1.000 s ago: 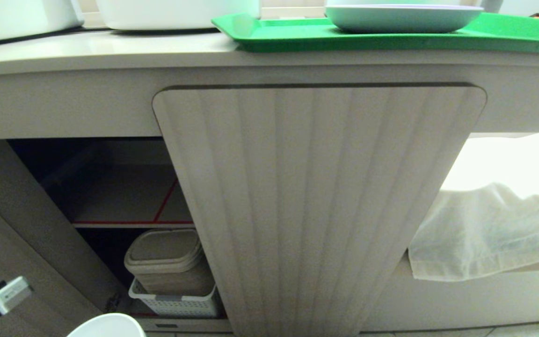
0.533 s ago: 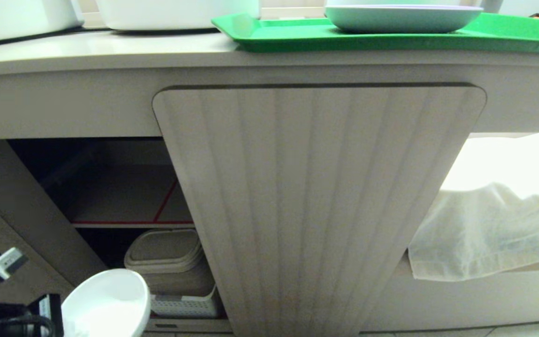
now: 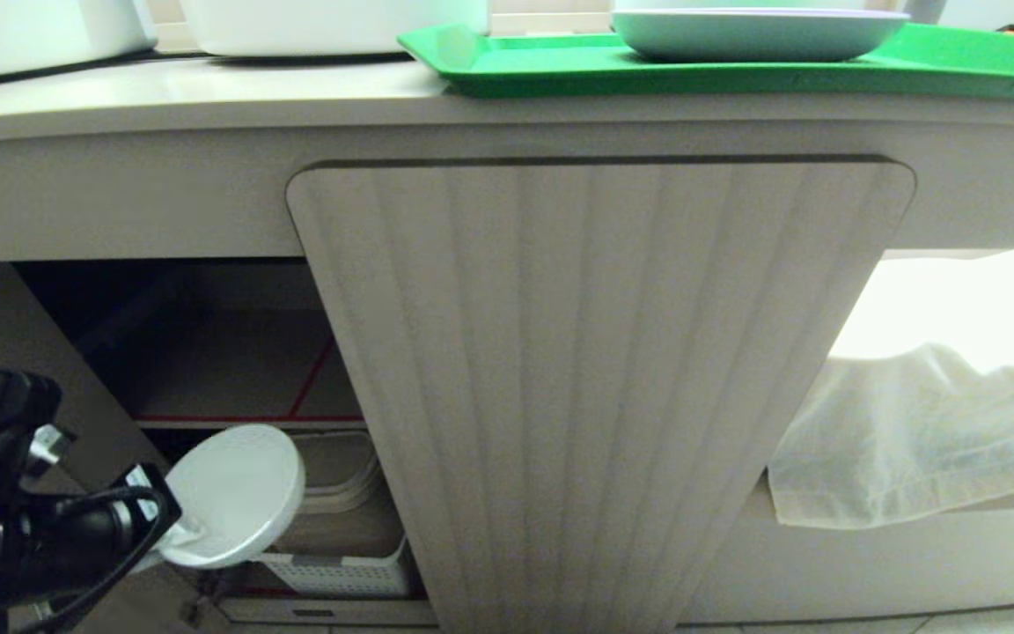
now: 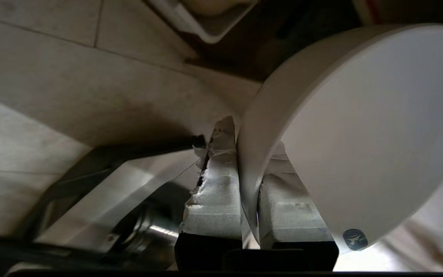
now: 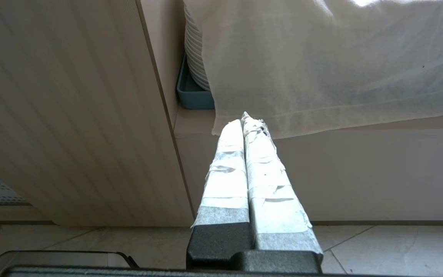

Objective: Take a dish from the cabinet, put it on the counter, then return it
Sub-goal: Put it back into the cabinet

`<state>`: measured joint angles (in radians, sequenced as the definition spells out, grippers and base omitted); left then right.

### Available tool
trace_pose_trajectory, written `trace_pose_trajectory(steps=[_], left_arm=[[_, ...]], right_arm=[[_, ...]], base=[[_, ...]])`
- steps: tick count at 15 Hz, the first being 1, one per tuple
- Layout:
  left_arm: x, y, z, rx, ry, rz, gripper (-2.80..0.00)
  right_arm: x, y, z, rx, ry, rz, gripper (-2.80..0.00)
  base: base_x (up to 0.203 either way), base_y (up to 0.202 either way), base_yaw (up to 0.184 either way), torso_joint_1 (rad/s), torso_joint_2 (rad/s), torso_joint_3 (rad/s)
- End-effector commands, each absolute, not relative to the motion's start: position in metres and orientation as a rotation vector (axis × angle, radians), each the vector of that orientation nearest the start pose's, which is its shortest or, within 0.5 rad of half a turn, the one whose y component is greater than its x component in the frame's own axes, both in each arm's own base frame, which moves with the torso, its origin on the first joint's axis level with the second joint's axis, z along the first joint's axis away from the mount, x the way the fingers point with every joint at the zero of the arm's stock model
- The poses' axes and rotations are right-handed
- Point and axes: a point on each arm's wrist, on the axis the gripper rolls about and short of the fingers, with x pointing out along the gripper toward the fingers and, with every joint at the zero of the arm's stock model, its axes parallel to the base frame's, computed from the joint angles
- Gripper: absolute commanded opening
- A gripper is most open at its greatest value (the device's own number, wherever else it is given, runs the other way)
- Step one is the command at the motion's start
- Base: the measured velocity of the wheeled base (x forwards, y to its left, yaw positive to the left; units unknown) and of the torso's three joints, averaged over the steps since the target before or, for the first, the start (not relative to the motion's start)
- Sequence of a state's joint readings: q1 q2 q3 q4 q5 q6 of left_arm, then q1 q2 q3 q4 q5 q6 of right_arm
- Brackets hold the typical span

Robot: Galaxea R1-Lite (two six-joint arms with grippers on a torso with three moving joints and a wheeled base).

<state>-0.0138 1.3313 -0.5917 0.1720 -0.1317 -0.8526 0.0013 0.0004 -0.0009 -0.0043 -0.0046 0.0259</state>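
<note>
Since the earlier frame the left end effector point(image 3: 174, 534) comes up from the bottom left corner of the head view, and the bowl point(image 3: 232, 495) rides up with it, tipped on its side now so its open mouth faces the camera. So the bowl sits in the lower left of the frame, in front of the open part of the cabinet point(image 3: 599, 379), just below the red-taped shelf point(image 3: 234, 374) and overlapping the lidded beige tub point(image 3: 340, 493) that stands in a white basket point(image 3: 344, 574).

Left wrist view is pretty clear: the two taped fingers point(image 4: 215, 196) are clenched on the bowl's point(image 4: 360, 130) rim, one on each side of the wall, tiled floor point(image 4: 52, 77) behind.

Right end effector point(image 5: 244, 121) is parked down low with its taped fingers pressed together on nothing, pointing at the hanging white cloth point(image 5: 321, 65) beside the fluted door point(image 5: 71, 115). You can see a stack of plates point(image 5: 195, 54) in a blue bin point(image 5: 190, 96) tucked behind that cloth.

Up top in the head view, the worktop point(image 3: 208, 92) carries a green tray point(image 3: 560, 66) with a pale plate point(image 3: 753, 35) on it.
</note>
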Motion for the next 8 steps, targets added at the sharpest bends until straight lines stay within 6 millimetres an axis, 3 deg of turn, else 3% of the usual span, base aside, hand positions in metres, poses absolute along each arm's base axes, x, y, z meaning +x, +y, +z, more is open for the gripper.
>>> trace_pose_trajectory(steps=[1,8], left_arm=[[0.194,-0.006,0.137,-0.894,0.931,0.299,-2.8],[0.252,0.005,0.131,-1.037,0.908,0.406,-2.8]], right_arm=[[-0.023,0.0,0.076,0.026,-0.003,-0.003,-2.8],[-0.023,0.0,0.076,0.026,-0.003,-0.003,-2.8]], base=[[0.0,0.0,0.0,0.0,0.0,0.0],[0.0,0.0,0.0,0.0,0.0,0.0]])
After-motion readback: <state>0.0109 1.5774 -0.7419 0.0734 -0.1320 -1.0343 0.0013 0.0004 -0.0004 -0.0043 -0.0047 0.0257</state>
